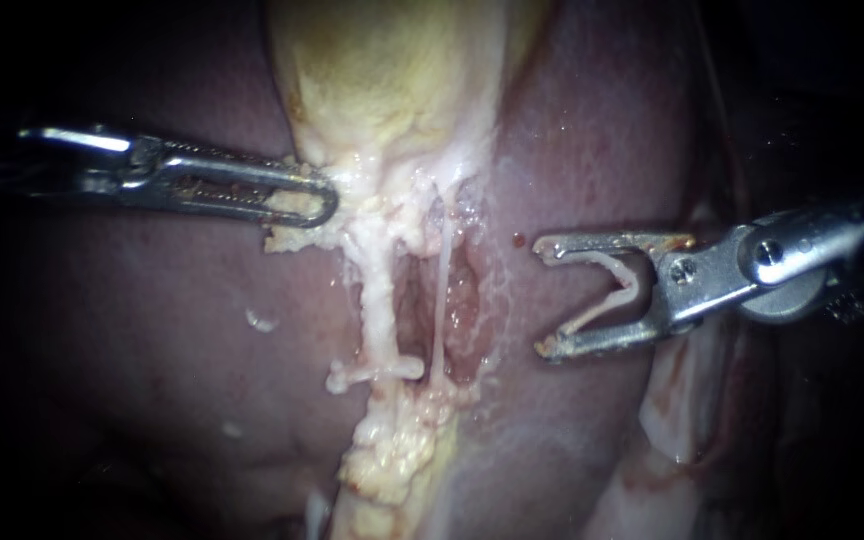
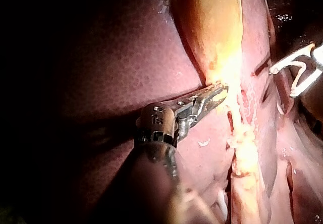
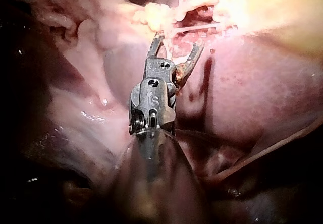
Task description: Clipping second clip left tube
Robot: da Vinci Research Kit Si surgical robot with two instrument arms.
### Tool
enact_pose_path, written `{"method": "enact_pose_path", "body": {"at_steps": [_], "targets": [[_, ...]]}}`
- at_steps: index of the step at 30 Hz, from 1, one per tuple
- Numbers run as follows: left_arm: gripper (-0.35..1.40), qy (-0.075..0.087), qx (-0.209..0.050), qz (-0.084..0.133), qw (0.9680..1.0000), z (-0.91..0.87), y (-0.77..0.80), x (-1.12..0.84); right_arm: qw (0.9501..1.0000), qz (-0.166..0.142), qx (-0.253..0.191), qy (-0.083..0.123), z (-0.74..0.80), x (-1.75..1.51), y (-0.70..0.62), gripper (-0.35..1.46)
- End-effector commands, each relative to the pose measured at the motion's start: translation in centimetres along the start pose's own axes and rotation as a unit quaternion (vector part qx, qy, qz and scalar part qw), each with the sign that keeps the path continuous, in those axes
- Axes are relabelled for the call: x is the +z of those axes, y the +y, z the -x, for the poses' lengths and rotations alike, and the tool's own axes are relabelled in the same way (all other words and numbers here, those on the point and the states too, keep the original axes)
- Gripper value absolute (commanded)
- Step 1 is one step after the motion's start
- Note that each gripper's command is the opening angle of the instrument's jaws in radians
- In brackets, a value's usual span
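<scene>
Our right instrument's (image 1: 544, 297) end effector stands spread wide. An open clip (image 1: 597, 312) sits between its two halves and touches both, so it is pinching nothing but that clip. It hangs over bare liver (image 1: 152, 330), with no tissue inside the clip's mouth. In the right wrist view the spread tips point at the dissected strip ahead and stop short of it.

Our left instrument's (image 1: 317, 203) end effector is pressed together on neck tissue (image 1: 292, 238), the pale yellowish fringe where the gallbladder (image 1: 392, 80) narrows. Some of that fringe shows through the slot in the end effector. The left wrist view shows the same grip, with the tips buried at the gallbladder's narrow end.

The left tube (image 1: 380, 300), thick and white, runs down from the neck just beside the left end effector. Low on it a closed clip (image 1: 377, 372) lies crosswise, its ends sticking out on both sides of the tube. The stretch of tube above that clip is bare.

The right tube (image 1: 442, 300), much thinner, runs alongside. A raw reddish hollow lies between and behind the two tubes. This thin tube and a band of liver separate the open clip from the left tube, so the two are well apart.

Below the closed clip the strip widens into lumpy yellow fat (image 1: 392, 460). The liver spreads out on both sides, and the shafts lead away from it into the dark at either edge.
</scene>
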Motion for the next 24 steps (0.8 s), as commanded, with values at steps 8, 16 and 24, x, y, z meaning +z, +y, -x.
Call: {"method": "enact_pose_path", "body": {"at_steps": [8, 16, 24], "targets": [[-0.35, -0.001, -0.005, 0.002, 1.0, -0.21, 0.04, -0.42, 1.0, 0.0, -0.003, 0.0, 0.0, 0.0, 0.0, 0.5], [-0.35, 0.011, -0.012, -0.003, 0.9999, -0.34, 0.12, -0.74, 1.0, -0.002, -0.003, 0.001, -0.01, 0.02, 0.0, 0.5], [-0.35, 0.013, -0.012, -0.002, 0.9998, -0.33, 0.14, -0.73, 0.9998, -0.017, -0.005, 0.006, -0.05, 0.14, -0.01, 0.5]]}}
